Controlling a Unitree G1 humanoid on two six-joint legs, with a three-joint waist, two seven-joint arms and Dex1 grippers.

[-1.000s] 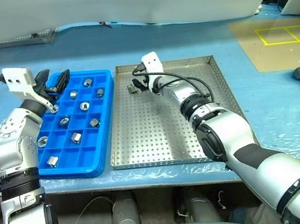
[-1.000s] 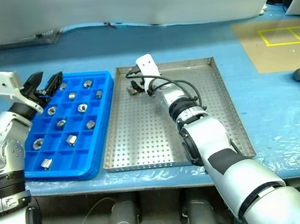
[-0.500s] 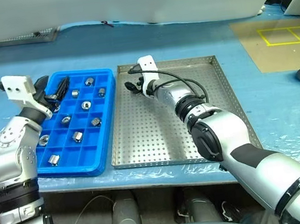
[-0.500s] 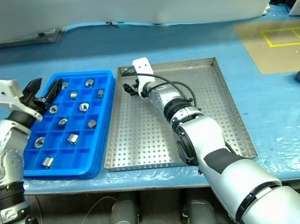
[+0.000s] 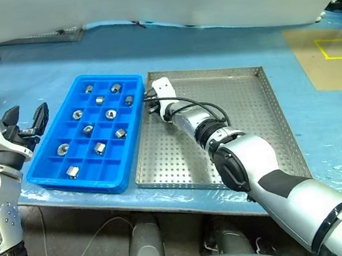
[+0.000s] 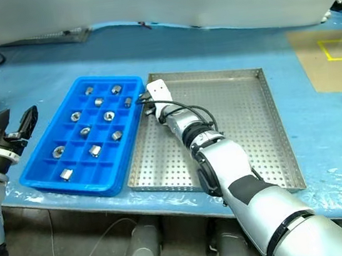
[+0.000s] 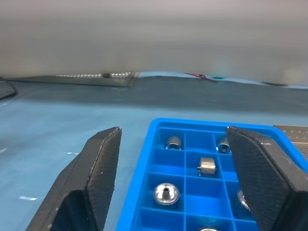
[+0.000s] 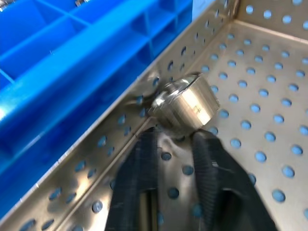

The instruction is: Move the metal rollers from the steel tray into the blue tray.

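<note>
Against the steel tray (image 5: 265,122) rim, right hand (image 8: 175,132) pinches a roller (image 8: 185,103).

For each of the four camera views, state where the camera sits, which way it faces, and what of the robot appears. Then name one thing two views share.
Left and right eye views: on the head, facing forward and down at the blue tray and steel tray; both arms show.
Left wrist view: along the open left gripper, toward the blue tray's far end.
Right wrist view: along the right gripper, shut on a metal roller.
Shared: both wrist views show the blue tray.

steel tray (image 5: 251,117) floor: one roller | blue tray (image 5: 57,174): beside, touching rim
</note>
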